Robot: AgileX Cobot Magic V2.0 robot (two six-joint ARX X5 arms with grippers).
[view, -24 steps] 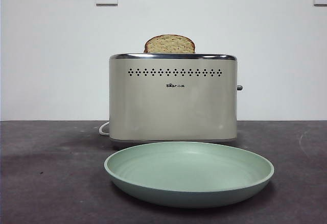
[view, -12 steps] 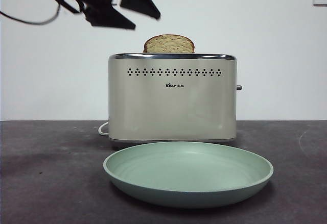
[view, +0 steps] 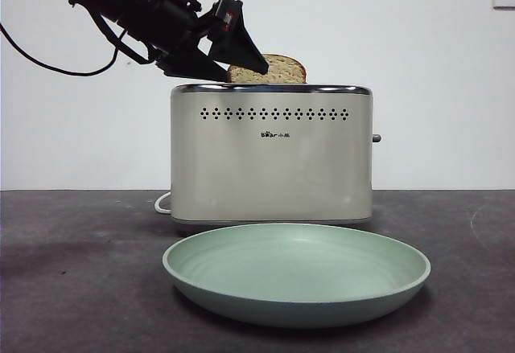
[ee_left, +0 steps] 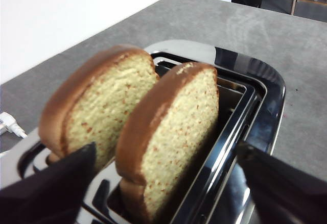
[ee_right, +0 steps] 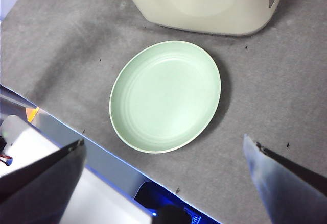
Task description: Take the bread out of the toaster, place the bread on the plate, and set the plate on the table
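The cream toaster (view: 271, 156) stands on the dark table (view: 72, 281), with the mint-green plate (view: 296, 271) in front of it. In the left wrist view two slices stand in the toaster's (ee_left: 255, 89) slots. Both are bread (ee_left: 179, 127), with the same pale crumb and brown crust. Only one slice top (view: 282, 70) shows in the front view. My left gripper (view: 248, 75) is open at the toaster's top left, its jaws (ee_left: 166, 147) wide on either side of the bread without touching it. My right gripper (ee_right: 163, 142) is open and empty, high above the plate (ee_right: 166, 94).
A white cord (view: 163, 202) lies at the toaster's left foot, and the lever (view: 376, 138) sticks out on its right side. A bright metal edge (ee_right: 61, 147) runs along the table front in the right wrist view.
My left arm has come down from the top left corner to the bread at the toaster's top. The toaster, slices and plate have not moved.
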